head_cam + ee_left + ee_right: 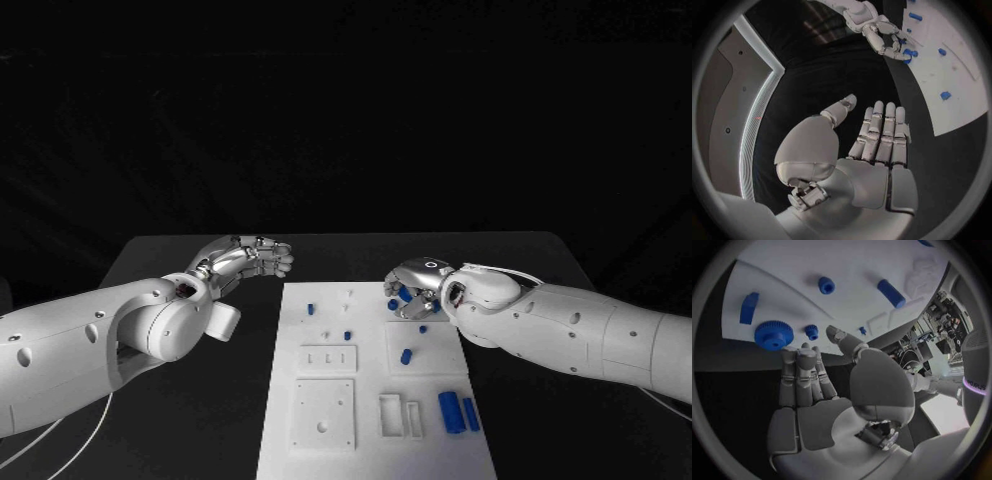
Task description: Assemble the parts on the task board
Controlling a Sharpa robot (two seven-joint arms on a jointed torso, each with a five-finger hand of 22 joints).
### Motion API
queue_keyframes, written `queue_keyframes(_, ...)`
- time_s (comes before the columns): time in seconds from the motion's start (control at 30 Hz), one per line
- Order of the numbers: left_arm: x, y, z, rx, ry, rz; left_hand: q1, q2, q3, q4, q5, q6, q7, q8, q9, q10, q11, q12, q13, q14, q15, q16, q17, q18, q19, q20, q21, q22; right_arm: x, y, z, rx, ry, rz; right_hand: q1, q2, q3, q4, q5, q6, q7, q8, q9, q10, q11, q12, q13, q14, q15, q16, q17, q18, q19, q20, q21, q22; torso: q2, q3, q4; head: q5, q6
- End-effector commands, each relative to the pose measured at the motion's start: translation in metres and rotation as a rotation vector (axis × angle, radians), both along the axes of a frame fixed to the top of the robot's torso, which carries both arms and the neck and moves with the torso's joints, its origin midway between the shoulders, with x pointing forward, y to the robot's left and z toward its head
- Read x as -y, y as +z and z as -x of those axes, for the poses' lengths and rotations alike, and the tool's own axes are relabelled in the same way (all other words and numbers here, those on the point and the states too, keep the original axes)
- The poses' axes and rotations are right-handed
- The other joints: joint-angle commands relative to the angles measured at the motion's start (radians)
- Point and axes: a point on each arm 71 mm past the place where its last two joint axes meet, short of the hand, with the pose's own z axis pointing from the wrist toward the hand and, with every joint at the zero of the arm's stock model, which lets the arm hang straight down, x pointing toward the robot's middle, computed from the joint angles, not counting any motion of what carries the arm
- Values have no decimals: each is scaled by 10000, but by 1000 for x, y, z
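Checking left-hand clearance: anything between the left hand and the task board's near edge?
Nothing: the head view shows bare black table between the left hand and the task board; the left wrist view agrees.

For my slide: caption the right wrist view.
Open right hand hovering beside the blue gear on the task board.

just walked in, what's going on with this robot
The robot is assembling small blue parts on the white task board. Its right hand hovers at the board's far right edge, by a blue gear, holding nothing. Its left hand waits off the board's left, also holding nothing. Several blue pieces lie loose on the board.
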Motion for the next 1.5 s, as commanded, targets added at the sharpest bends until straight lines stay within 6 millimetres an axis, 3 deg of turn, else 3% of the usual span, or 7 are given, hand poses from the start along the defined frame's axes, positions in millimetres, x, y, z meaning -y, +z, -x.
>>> queue_keyframes(0.03, 1, 2, -1, 126, 12, 150, -18, -81, 7, 10, -2, 19, 83, -48, -8, 26, 26, -41, -9, 31, 36, -35, 16, 79, 40, 65, -39, 98, 0, 0, 0, 110, 61, 138, 95, 83, 121, 1, -154, 74, -24, 37, 14, 74, -33, 57, 11, 5, -102, 76, -39, 375, 72, -16, -67, -7, 114, -5, 18, -18, 2)
queue_keyframes(0.23, -1, 2, -1, 89, 52, 159, -23, -67, 16, 14, 12, 55, 73, -41, -2, 66, 11, -34, -5, 70, 28, -29, 28, 88, 51, 62, -42, 107, -1, -1, -1, 74, 22, 203, 144, 152, 326, 10, -566, 194, -32, 70, 7, 217, -81, 111, 27, -3, -150, 129, -139, 375, 98, -18, -104, 26, 201, 1, 33, -18, 51)
queue_keyframes(0.27, -1, 2, -1, 82, 53, 157, -24, -67, 15, 14, 13, 56, 73, -41, -2, 67, 11, -34, -5, 71, 28, -29, 29, 88, 51, 62, -42, 107, -1, -2, -1, 71, 17, 217, 145, 164, 374, 19, -639, 215, -27, 73, 4, 241, -84, 122, 29, -7, -151, 139, -159, 375, 101, -16, -113, 33, 220, -44, 103, -88, 81)
queue_keyframes(0.3, -1, 2, -1, 69, 48, 160, -25, -66, 16, 15, 13, 57, 72, -41, -2, 69, 10, -34, -5, 72, 27, -29, 29, 88, 52, 62, -42, 107, -1, -2, -1, 61, -2, 234, 154, 178, 417, 28, -706, 237, -25, 79, 3, 273, -87, 139, 34, -9, -155, 146, -173, 375, 104, -16, -119, 38, 247, -63, 132, -120, 103)
queue_keyframes(0.7, -1, 1, -1, -7, 28, 170, -46, -74, 8, 23, 6, 61, 72, -47, -3, 75, 9, -40, -7, 78, 27, -34, 32, 88, 54, 63, -45, 111, -2, -1, -1, 221, 37, 305, 95, 281, 850, 219, -1088, 679, 5, 230, 24, 767, -201, 534, 150, -34, -268, 267, -304, 375, 161, -20, -133, 134, 379, -40, 129, -117, 214)
queue_keyframes(0.9, -1, 1, -1, -91, -21, 156, -45, -74, 9, 21, -17, 56, 72, -57, -5, 72, 10, -50, -11, 76, 26, -43, 33, 90, 53, 61, -49, 115, 0, 0, -2, 399, -22, 376, 197, 677, 1372, 444, -1162, 1165, -113, 460, 134, 1340, -437, 929, 381, -67, -496, 300, -362, 375, 145, -51, -136, 198, 428, -33, 128, -75, 257)
queue_keyframes(1.5, -2, 0, -1, -149, -21, 131, -5, -66, 25, -16, -115, 53, 73, -83, -9, 69, 15, -81, -20, 68, 27, -76, 38, 93, 42, 61, -67, 129, -3, 7, 0, 1447, -18, 176, 393, 626, 1806, 120, -1163, 1520, -224, 590, 249, 1585, -592, 1255, 740, -48, -647, 412, -425, 375, 196, -112, -40, 367, 535, -12, 125, -62, 355)
